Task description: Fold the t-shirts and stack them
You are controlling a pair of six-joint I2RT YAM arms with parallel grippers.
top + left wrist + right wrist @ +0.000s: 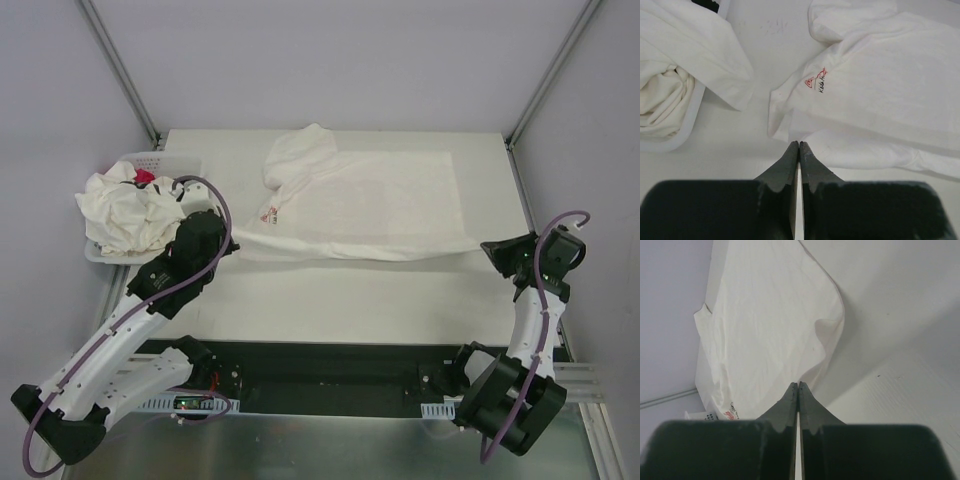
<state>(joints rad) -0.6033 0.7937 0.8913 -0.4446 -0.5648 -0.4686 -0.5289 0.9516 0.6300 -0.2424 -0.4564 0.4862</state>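
An off-white t-shirt (370, 200) lies spread across the middle of the table, with a small red print (268, 213) near its left end. Its near edge is pulled taut between both grippers. My left gripper (228, 243) is shut on the shirt's near left corner; in the left wrist view the fabric (880, 75) meets the closed tips (799, 144). My right gripper (487, 248) is shut on the near right corner; in the right wrist view the cloth (770, 325) rises to the closed tips (798, 384). More crumpled shirts (125, 210) fill the basket.
The white perforated basket (165, 160) stands at the table's left edge, just left of my left gripper, and its rim shows in the left wrist view (685, 130). A small red packet (145, 177) lies among its shirts. Slanted frame posts (120, 70) rise at the back corners.
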